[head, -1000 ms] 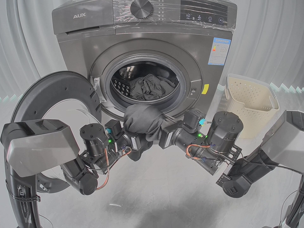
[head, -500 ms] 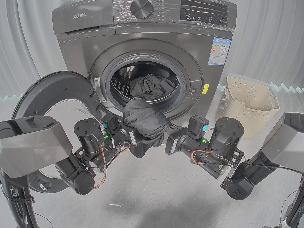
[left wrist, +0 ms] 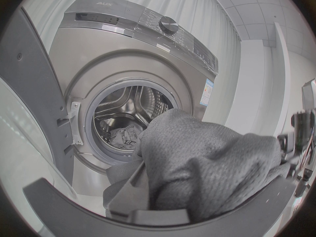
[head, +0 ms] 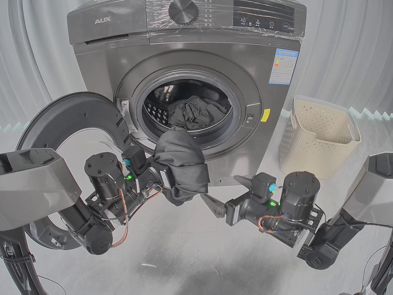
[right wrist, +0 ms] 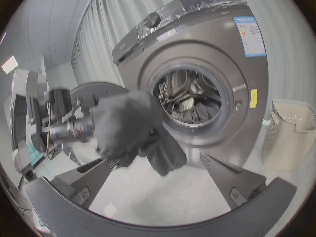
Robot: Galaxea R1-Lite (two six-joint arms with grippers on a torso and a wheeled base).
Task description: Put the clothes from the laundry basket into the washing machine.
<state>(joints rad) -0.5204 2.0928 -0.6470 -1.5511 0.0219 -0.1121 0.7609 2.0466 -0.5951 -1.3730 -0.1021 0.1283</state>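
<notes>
a: head view first: where is the dark garment?
b: bunched over the left hand, which is clamped on it, right at the lower lip of the washing machine opening. whether cloth touches the lip, i can't tell. one tail hangs down toward the floor.
a: why hold it there?
b: my guess: it's lined up with the drum, so a push forward carries it in beside the clothes lying inside. the door is swung wide to the robot's left, which leaves that path free.
a: and the right hand?
b: fingers spread, nothing in them, low before the machine's front and apart from the garment. probably it stands off so it doesn't drag the cloth back.
a: the laundry basket?
b: on the floor beside the machine's front corner on the robot's right. the hanging tail is the risk: it could snag on the lip.
</notes>
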